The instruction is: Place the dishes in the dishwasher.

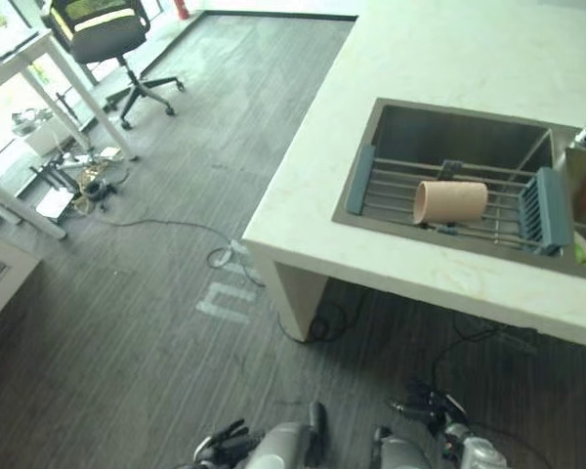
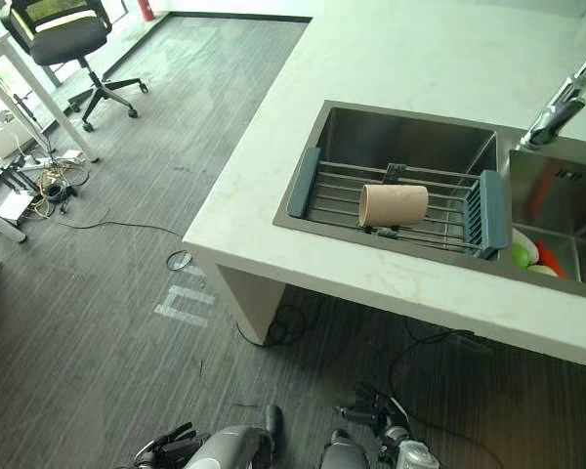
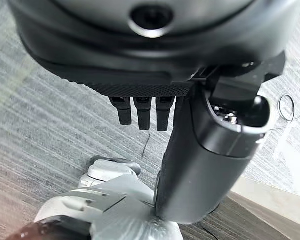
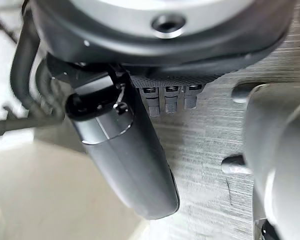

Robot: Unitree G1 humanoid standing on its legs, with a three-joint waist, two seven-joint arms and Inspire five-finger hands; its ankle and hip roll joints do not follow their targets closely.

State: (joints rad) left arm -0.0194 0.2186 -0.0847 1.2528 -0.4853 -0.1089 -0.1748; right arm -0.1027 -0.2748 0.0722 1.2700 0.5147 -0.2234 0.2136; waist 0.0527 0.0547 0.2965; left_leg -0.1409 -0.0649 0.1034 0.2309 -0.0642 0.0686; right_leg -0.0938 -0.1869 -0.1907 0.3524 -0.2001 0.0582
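Left hand (image 3: 190, 165) and right hand (image 4: 125, 150) hang low by the floor, fingers relaxed, holding nothing. Task apparently not begun. Cup (image 2: 394, 205) lies sideways on the rack (image 2: 391, 200) across the sink (image 2: 410, 127). Next move: raise an arm over the counter (image 2: 391, 59) edge. Office chair (image 2: 63, 39) well apart.

Faucet (image 2: 565, 98) cut off by the frame's right edge, base hidden. Green and red items (image 2: 527, 256) in the right basin half out of frame, too small to identify. Clutter under the desk (image 1: 73, 181) too small to tell. Office chair (image 1: 107, 39) cropped at the top. Sink (image 2: 410, 132) right end cut off
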